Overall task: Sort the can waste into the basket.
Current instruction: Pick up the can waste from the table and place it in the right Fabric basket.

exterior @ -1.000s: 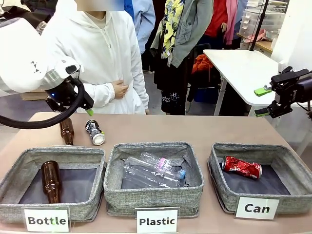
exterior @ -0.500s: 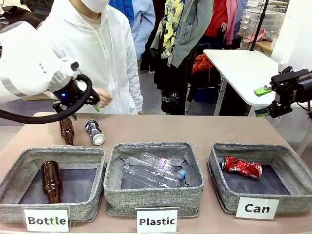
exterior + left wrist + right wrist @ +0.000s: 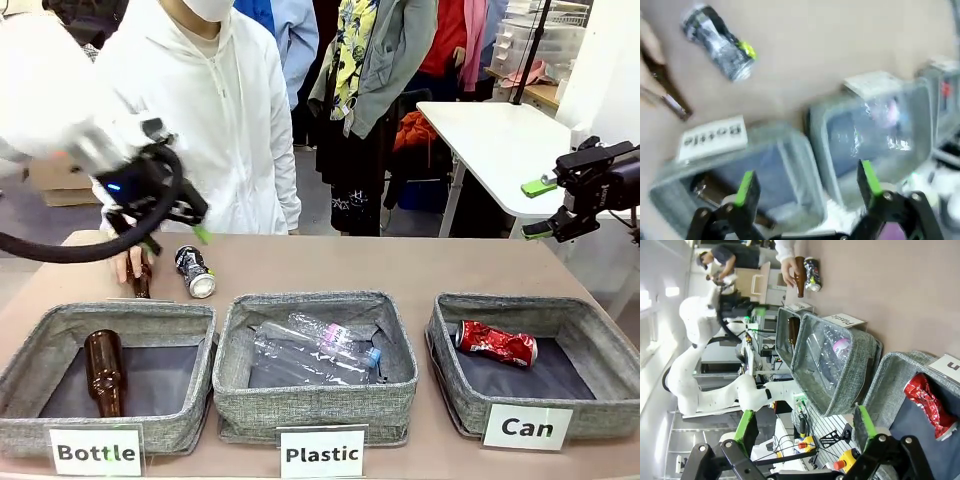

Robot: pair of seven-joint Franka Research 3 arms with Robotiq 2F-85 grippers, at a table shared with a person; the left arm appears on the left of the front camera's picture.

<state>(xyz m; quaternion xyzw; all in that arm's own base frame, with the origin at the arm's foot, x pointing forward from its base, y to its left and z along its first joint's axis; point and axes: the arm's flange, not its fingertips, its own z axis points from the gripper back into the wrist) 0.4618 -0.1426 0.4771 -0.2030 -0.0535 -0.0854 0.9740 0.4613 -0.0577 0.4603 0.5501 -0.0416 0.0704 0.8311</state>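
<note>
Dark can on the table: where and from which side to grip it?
Probably across the mid-body of the dark can, from above, jaws spanning its narrow width: it lies on its side, and the person's hand holds the brown bottle close beside it.

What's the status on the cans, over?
Left gripper and right gripper open, empty; left hovers near dark can. Red can in Can basket; dark can on table. Person's hand on brown bottle beside it.

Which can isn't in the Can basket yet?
The dark can with silver ends, lying on the table behind the Bottle basket. The red can already lies inside the Can basket.
</note>
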